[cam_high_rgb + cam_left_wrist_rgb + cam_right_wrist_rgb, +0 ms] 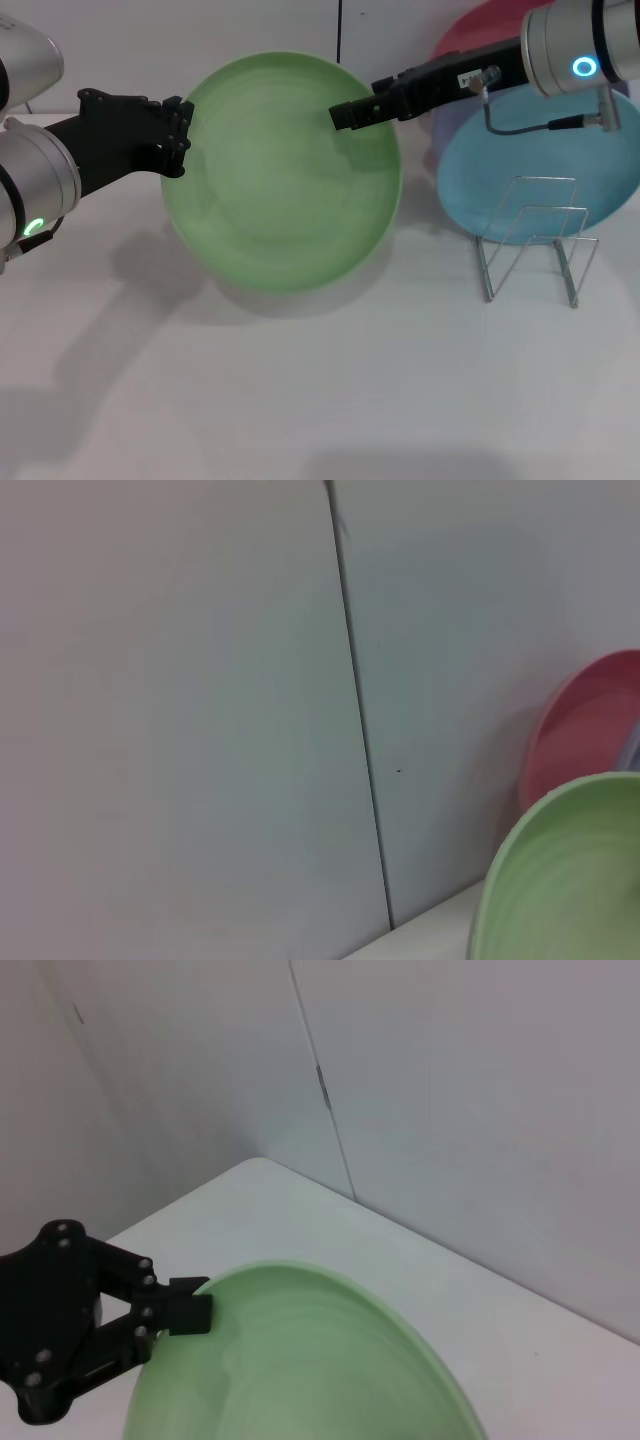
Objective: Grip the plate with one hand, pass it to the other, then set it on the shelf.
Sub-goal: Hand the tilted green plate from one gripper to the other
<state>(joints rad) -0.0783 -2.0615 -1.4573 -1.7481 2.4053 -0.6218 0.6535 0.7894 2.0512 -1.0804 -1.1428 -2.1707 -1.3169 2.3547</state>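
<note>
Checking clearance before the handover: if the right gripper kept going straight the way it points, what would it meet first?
The right gripper already sits at the green plate's rim, pointing across it. Beyond the plate, the left gripper on the opposite rim looks next in line, though depth is unclear.

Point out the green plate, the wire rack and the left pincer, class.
green plate [280, 190], head view, middle of its face.
wire rack [530, 250], head view, on its upright rods.
left pincer [178, 135], head view, at its fingertips on the plate's rim.
</note>
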